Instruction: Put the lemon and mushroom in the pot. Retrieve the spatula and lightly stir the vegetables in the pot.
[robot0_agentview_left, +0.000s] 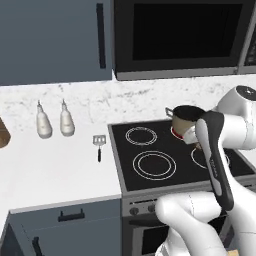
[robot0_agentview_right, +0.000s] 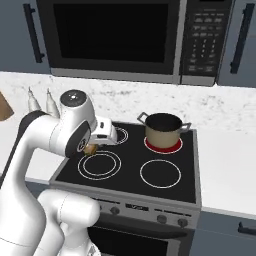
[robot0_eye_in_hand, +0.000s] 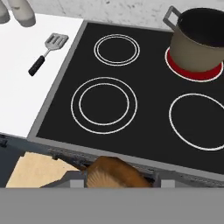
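A brown-tan mushroom (robot0_eye_in_hand: 114, 174) sits between my gripper's (robot0_eye_in_hand: 116, 178) jaws, which are shut on it. In the right base view the mushroom (robot0_agentview_right: 90, 149) shows as a small brown lump under the hand, above the stove's front left burner. The tan pot (robot0_eye_in_hand: 197, 43) with its dark rim stands on the back right burner (robot0_agentview_right: 162, 129), well away from the gripper. On the white counter left of the stove lies the spatula (robot0_eye_in_hand: 47, 52), its slotted silver head pointing away (robot0_agentview_left: 99, 145). The lemon is out of view.
The burner ring (robot0_eye_in_hand: 192, 72) under the pot glows red. Two pale bottles (robot0_agentview_left: 44, 123) (robot0_agentview_left: 67, 120) stand at the back of the counter left of the spatula. A microwave (robot0_agentview_right: 115, 37) hangs above the stove. A brown object (robot0_agentview_left: 2, 132) sits at the far left edge.
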